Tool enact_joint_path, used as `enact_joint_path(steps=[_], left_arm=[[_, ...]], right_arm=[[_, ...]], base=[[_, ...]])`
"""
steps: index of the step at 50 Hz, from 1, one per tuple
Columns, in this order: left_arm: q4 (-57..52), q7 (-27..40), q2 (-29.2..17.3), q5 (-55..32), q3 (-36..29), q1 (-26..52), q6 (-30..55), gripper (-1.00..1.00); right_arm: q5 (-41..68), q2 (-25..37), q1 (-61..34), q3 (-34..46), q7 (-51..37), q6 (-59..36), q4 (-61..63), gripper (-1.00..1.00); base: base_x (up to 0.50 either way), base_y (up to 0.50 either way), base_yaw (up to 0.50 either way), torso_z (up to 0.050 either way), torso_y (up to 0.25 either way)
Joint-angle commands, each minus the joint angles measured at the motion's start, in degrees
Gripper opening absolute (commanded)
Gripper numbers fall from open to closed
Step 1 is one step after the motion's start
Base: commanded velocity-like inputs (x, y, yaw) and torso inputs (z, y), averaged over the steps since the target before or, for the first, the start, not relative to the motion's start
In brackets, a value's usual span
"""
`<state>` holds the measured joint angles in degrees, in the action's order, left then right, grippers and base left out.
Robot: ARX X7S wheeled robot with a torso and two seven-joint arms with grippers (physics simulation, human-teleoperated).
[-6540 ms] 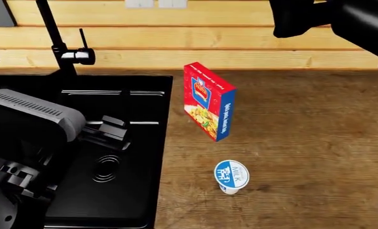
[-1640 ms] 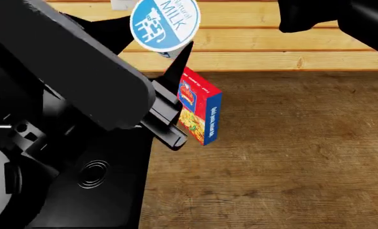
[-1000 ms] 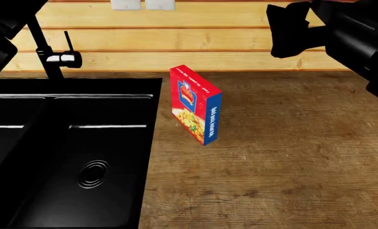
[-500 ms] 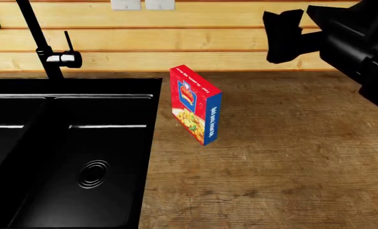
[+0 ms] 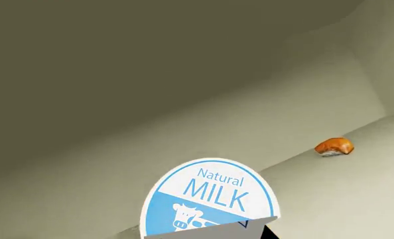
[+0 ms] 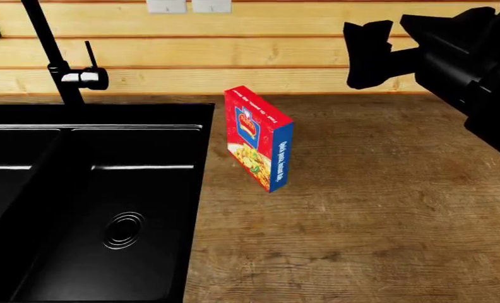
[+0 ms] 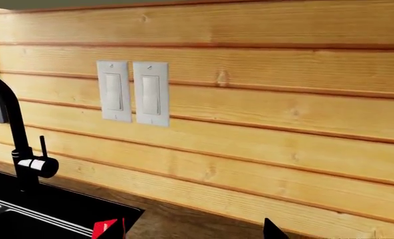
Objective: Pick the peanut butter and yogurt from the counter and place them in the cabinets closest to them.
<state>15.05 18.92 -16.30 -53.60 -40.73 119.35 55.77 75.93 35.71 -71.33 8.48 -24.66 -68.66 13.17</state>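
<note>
In the left wrist view the yogurt (image 5: pixel 210 196) fills the near field, its round blue-and-white "Natural MILK" lid facing the camera. My left gripper (image 5: pixel 214 233) is shut on it, with only slivers of its fingers showing. Behind it is the pale inside of a cabinet (image 5: pixel 150 74). The left arm is out of the head view. My right gripper (image 6: pixel 370 53) hangs open and empty above the counter (image 6: pixel 385 208), near the wood wall; in its own view (image 7: pixel 193 234) only the fingertips (image 7: pixel 273 230) show. The peanut butter is out of view.
A red and blue box (image 6: pixel 260 137) stands on the counter beside the black sink (image 6: pixel 90 189) with its black tap (image 6: pixel 60 57). Two white switches (image 7: pixel 134 92) sit on the plank wall. A small orange item (image 5: pixel 334 146) lies on the cabinet shelf.
The yogurt left the counter in my left gripper, rose past the head camera and out of that view. The right gripper has drifted slightly left.
</note>
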Motion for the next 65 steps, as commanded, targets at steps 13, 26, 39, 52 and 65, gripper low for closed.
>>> enact_joint_path(steps=[13,26,39,52,65], left_arm=[[57.98,-26.00,16.28,5.78,-17.29,15.15,-17.87,-1.00],[59.94,-28.24,16.28,0.79,-21.10,14.16,-8.72,-1.00],[59.93,-29.90,16.29,9.31,-13.23,12.98,-4.94,-1.00],[59.93,-30.35,16.29,6.58,-16.10,13.26,-5.07,1.00],[59.92,-30.64,16.29,3.77,-19.63,13.24,-6.17,1.00]], right_arm=[[-1.31,0.37,2.10,0.85,1.11,1.84,0.17,1.00],[-1.50,0.48,2.04,1.19,1.16,2.22,-0.11,1.00],[-1.26,0.75,1.98,1.19,1.08,2.49,-0.21,1.00],[-0.83,0.73,1.55,1.34,0.73,2.51,-0.43,1.00],[-1.07,0.78,1.58,1.65,1.00,3.05,-0.61,1.00]], base=[[0.00,0.00,0.00,0.000,0.000],[0.00,0.00,0.00,0.000,0.000],[0.00,0.00,0.00,0.000,0.000],[0.00,0.00,0.00,0.000,0.000],[0.00,0.00,0.00,0.000,0.000]])
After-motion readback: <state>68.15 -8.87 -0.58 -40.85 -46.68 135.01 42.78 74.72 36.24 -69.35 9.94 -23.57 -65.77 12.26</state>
